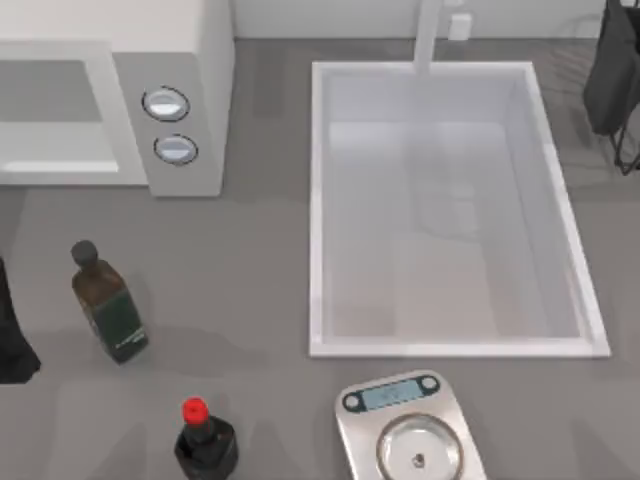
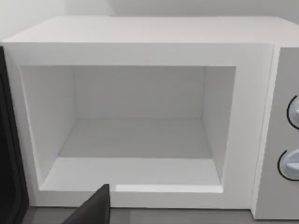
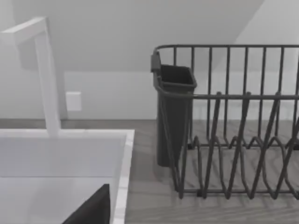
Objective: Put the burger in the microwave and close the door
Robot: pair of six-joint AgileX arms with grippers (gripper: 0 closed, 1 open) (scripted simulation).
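Note:
The white microwave (image 1: 180,60) stands at the table's back left, its light grey cavity (image 2: 140,135) uncovered and with nothing inside. Two round silver knobs (image 1: 166,104) sit on its side panel. A dark upright strip (image 2: 9,140) borders the opening; I cannot tell whether it is the door. The burger is out of view. My left arm (image 1: 12,340) is at the table's left edge, in front of the microwave, and a dark part of my left gripper (image 2: 93,210) faces the cavity from a short way off. My right gripper faces the dish rack at the back right.
A white sink (image 1: 320,200) with a tap (image 3: 46,74) fills the middle. A dark green bottle (image 1: 108,305) and a red-capped black bottle (image 1: 203,440) stand front left. A silver scale (image 1: 410,430) sits at the front. A dark dish rack (image 3: 229,121) is back right.

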